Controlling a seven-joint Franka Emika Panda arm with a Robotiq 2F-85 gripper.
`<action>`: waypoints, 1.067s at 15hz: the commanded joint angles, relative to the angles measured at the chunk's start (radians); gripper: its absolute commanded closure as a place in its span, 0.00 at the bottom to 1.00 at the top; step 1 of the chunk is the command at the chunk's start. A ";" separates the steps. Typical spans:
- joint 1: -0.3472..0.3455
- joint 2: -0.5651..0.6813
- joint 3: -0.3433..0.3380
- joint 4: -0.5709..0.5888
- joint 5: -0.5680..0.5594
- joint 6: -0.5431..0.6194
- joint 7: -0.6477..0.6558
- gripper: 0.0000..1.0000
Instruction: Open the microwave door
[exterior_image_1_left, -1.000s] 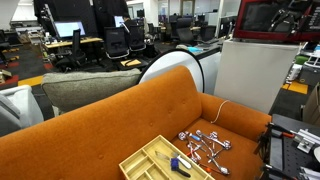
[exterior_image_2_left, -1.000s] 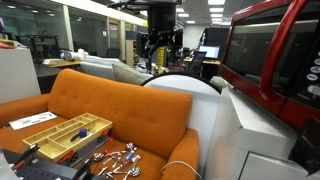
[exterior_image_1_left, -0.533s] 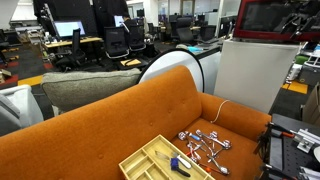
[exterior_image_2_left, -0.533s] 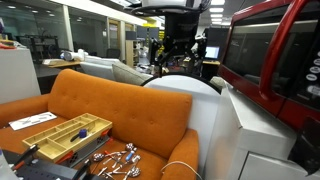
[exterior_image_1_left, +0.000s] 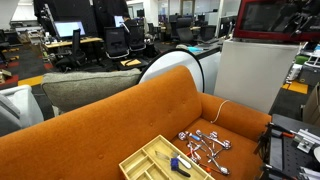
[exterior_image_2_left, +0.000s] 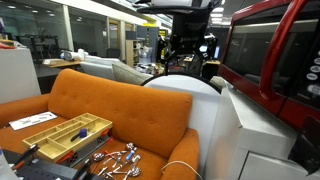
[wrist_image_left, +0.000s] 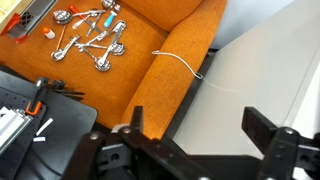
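Overhead, my gripper hangs at twelve o'clock in an exterior view, its jaws spread wide with nothing between them. At its three o'clock stands the microwave, a red-cased box set on top of a white cabinet. The microwave door, a red frame around dark, reflective glass, appears to sit flush with the case. I am near that door but apart from it, and I touch nothing.

From my wrist, my two dark fingers rise from the six o'clock edge, well apart. Beyond the open gap between them runs the seam where the orange sofa meets the cabinet's pale top, which fills the picture from one to four o'clock. A white cable loops across the sofa armrest to that seam. Metal utensils lie scattered on the seat at eleven o'clock, and a black case sits at eight o'clock.

In both exterior views a wooden tray with several compartments rests on the sofa seat, just beside the utensils. A white round panel stands behind the sofa back, between the sofa and the cabinet. In that exterior view the microwave shows at one o'clock, squarely on the cabinet, its dark window facing the room. Office desks and dark swivel chairs fill the background from ten to twelve o'clock.
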 joint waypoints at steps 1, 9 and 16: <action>-0.017 0.002 0.016 0.004 0.003 -0.007 -0.015 0.00; -0.035 -0.030 -0.059 0.072 0.084 -0.077 -0.068 0.00; -0.045 0.028 -0.171 0.120 0.186 -0.074 -0.060 0.00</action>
